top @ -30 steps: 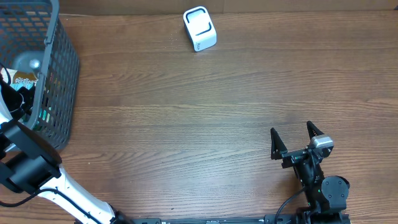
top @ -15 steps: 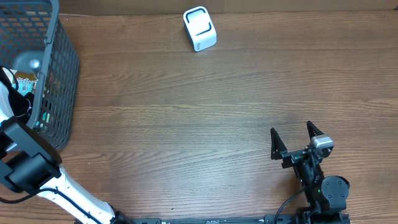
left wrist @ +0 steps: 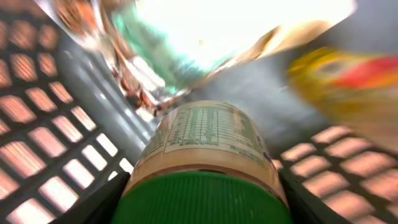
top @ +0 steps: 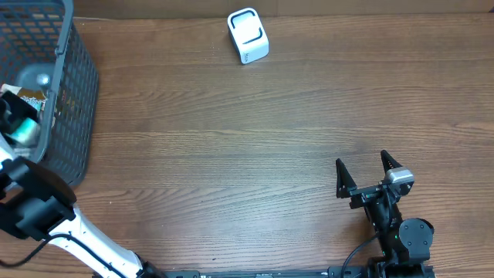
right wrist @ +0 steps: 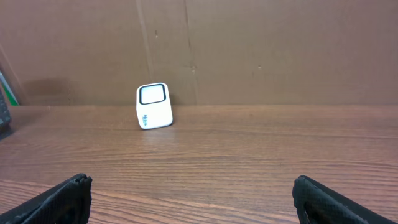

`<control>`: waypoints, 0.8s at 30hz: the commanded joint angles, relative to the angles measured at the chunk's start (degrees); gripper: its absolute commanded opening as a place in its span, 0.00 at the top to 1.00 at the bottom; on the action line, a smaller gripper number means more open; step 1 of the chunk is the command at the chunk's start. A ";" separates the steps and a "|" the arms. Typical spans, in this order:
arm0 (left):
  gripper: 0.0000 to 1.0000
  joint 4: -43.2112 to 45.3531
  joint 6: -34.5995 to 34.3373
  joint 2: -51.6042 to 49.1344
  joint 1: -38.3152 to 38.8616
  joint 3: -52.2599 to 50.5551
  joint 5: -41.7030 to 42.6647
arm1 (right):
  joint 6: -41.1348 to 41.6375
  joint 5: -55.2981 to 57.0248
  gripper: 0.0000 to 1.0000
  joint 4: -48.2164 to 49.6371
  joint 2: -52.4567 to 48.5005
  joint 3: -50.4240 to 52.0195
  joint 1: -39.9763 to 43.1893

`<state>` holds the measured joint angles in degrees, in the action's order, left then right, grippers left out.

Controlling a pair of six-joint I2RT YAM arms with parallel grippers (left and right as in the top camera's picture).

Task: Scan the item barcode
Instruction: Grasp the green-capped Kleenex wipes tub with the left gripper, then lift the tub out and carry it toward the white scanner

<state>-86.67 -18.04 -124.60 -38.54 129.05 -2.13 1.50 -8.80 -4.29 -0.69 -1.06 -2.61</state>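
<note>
Overhead first: the grey mesh basket (top: pixel 77 85) fills the upper left corner of the frame, and the left arm (top: pixel 46 212) comes up from the lower left edge and reaches into it. The left gripper (top: pixel 18 123) is down among the goods, with just a spot of green at its tip. From above there is no telling how its jaws stand.

Over to the left wrist view, which settles it. The jar (left wrist: pixel 208 140) sits bottom centre of the frame, inside the basket, with its green cap (left wrist: pixel 199 196) towards the lens. The dark fingers (left wrist: pixel 93 208) press in on either side of that cap, drawn in to about its width. The jar is gripped.

It is pale and rounded, wrapped in a light label (left wrist: pixel 205 127) printed with a nutrition table in small type. Behind it lie a shiny foil packet (left wrist: pixel 186 43) at upper centre and a blurred yellow packet (left wrist: pixel 348 74) at right, with mesh on both sides.

The white scanner (top: pixel 248 35) stands at top centre of the overhead frame on the wooden table (top: pixel 231 154), well apart from the basket. The right wrist view catches its front, dark window facing the camera, before a brown cardboard wall (right wrist: pixel 249 50).

The right gripper (top: pixel 369 176), lower right in the overhead frame, has its jaws spread wide and holds nothing.
</note>
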 commanded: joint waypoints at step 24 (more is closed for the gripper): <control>0.78 -10.14 0.46 8.31 12.15 29.24 22.01 | -0.07 -0.31 0.00 0.31 0.52 0.61 0.22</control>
<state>-96.38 -18.04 -121.62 -30.17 156.86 17.45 1.52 -8.80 -4.21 -0.69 -1.06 -2.61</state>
